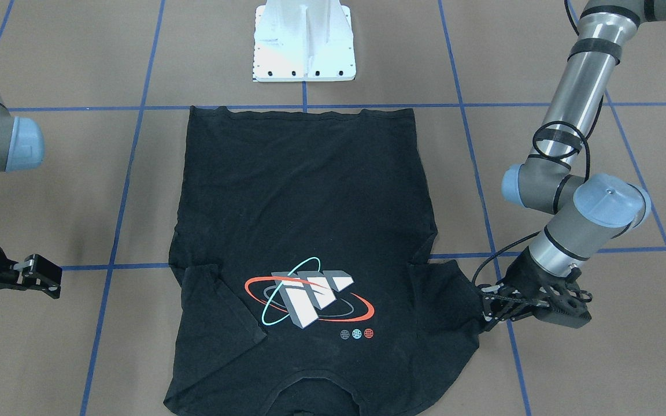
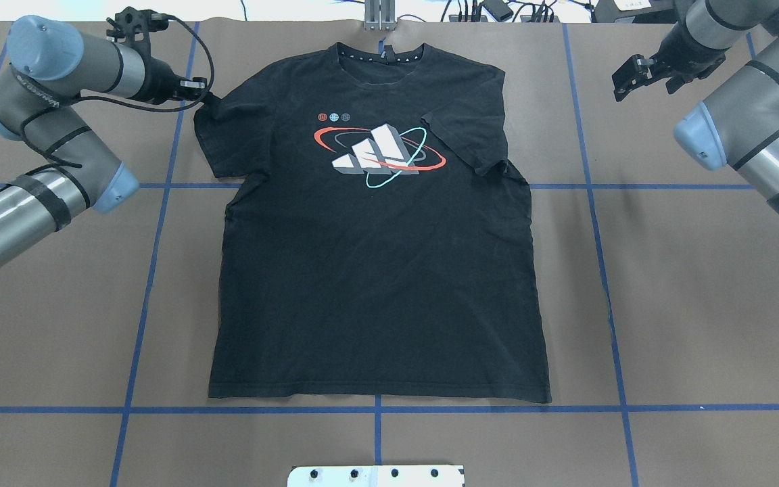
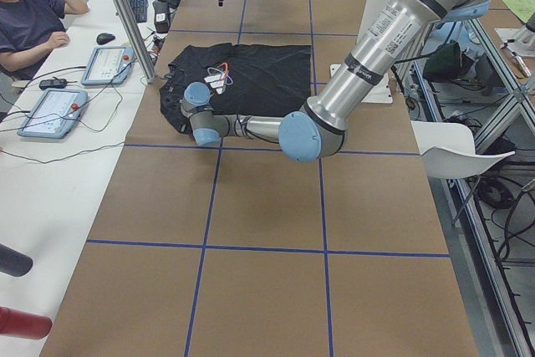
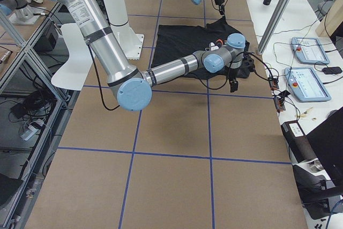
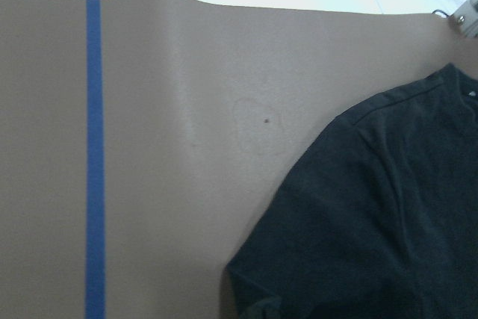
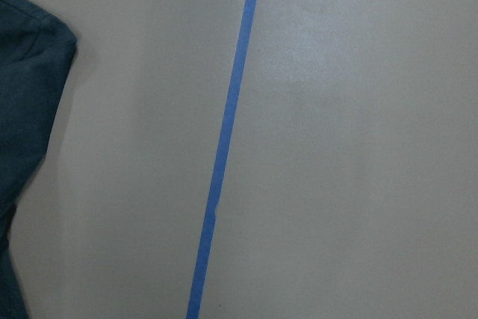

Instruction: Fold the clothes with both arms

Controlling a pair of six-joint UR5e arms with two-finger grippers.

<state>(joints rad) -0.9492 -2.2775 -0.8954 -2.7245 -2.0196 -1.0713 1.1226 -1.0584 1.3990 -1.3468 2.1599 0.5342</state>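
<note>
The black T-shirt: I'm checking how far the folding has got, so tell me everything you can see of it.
The T-shirt lies flat, print up, on the brown table, its cloth lightly creased. The collar points away from the robot, the hem toward it. The logo shows red and teal rings around grey-white blocks, three dots beside. The sleeve on the robot's right is folded over the chest; the other sleeve lies spread, the left gripper at its edge, grip unclear.

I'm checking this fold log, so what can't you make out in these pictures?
Left gripper grip: its black jaws merge with the black T-shirt sleeve, front and overhead views.
Collar: cut off by the front view's bottom edge.
Three dots beside the logo: too small to read.
</note>
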